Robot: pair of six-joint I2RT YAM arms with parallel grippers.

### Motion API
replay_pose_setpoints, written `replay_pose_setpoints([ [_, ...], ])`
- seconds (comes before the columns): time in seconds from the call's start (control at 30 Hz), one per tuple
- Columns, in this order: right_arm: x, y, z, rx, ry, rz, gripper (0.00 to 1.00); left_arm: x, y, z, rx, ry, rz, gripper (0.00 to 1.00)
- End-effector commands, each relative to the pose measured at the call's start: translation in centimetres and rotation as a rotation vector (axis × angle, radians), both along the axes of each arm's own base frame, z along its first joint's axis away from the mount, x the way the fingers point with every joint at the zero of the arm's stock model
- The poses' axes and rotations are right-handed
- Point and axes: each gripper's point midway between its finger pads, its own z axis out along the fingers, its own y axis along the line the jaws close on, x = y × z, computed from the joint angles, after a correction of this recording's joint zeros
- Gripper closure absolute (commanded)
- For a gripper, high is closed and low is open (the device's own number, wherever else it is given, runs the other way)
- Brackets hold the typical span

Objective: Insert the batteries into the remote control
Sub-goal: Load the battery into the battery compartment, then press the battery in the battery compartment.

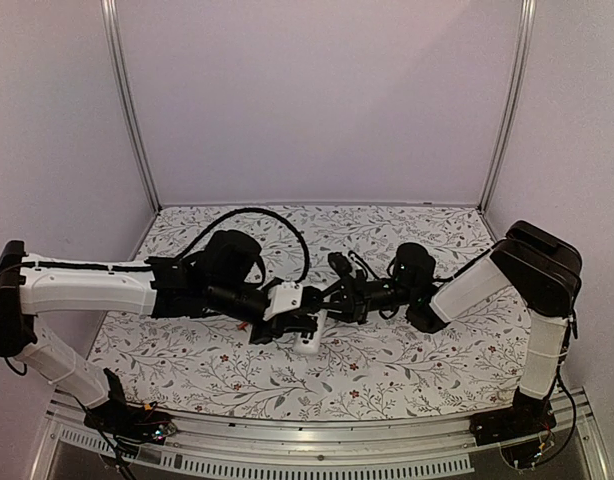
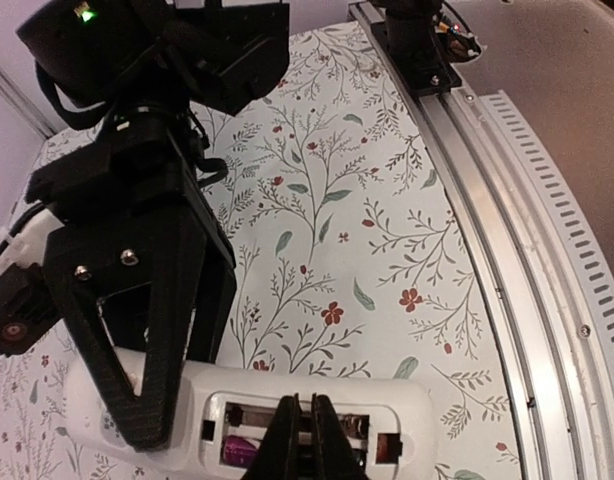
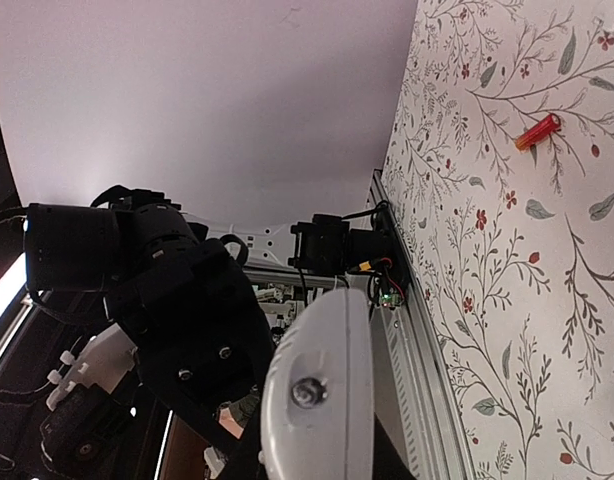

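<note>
The white remote control (image 1: 308,346) is held back-up in the air above mid-table with its battery compartment (image 2: 317,430) open. A purple-pink cylinder (image 2: 245,450) sits in the compartment's near slot. My right gripper (image 1: 325,308) is shut on the remote's end, its black fingers (image 2: 137,410) straddling the case. My left gripper (image 2: 308,402) hovers over the compartment's middle with its fingertips together and nothing visible between them. The red battery (image 3: 538,132) lies loose on the floral cloth, left of the grippers (image 1: 245,326). The black battery is not in view. The remote (image 3: 322,400) fills the right wrist view's lower centre.
An aluminium rail (image 2: 507,200) runs along the table's near edge, with an arm base (image 2: 417,40) bolted to it. A black cable (image 1: 257,213) loops above the left arm. Pale walls close in the back and both sides.
</note>
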Motion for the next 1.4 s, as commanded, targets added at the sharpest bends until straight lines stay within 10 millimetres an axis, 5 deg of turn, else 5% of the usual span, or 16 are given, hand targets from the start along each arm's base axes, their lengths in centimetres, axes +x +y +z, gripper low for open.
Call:
replay_pose_setpoints([
  [0.0, -3.4, -0.4, 6.1, 0.132, -0.173, 0.124, 1.00, 1.3, 4.8, -5.1, 0.230, 0.048, 0.149, 0.92],
  [0.23, -2.3, -0.3, 4.0, 0.026, -0.205, 0.073, 1.00, 0.6, 3.1, -0.4, 0.126, -0.015, 0.148, 0.85],
  [0.37, -1.7, -0.2, 3.0, -0.004, -0.219, 0.054, 1.00, 0.6, 2.7, 2.9, 0.037, -0.016, 0.191, 0.71],
  [0.57, -1.1, -0.5, 2.0, -0.093, -0.269, 0.021, 1.00, 2.2, 4.7, 6.4, -0.141, 0.068, 0.435, 0.29],
  [0.63, -0.9, -0.8, 2.2, -0.123, -0.328, 0.001, 1.00, 2.5, 5.4, 6.9, -0.210, 0.156, 0.522, 0.03],
  [0.67, -0.8, -0.9, 2.4, -0.135, -0.360, -0.003, 1.00, 2.9, 5.8, 7.0, -0.238, 0.209, 0.580, 0.01],
  [0.9, -0.8, -1.2, 4.6, -0.114, -0.486, -0.016, 1.00, 1.2, 4.1, 4.9, -0.193, 0.422, 0.519, 0.01],
  [1.37, -1.0, -1.2, 5.7, -0.111, -0.520, -0.022, 1.00, 1.7, 0.5, 3.6, -0.200, 0.556, 0.501, 0.38],
])
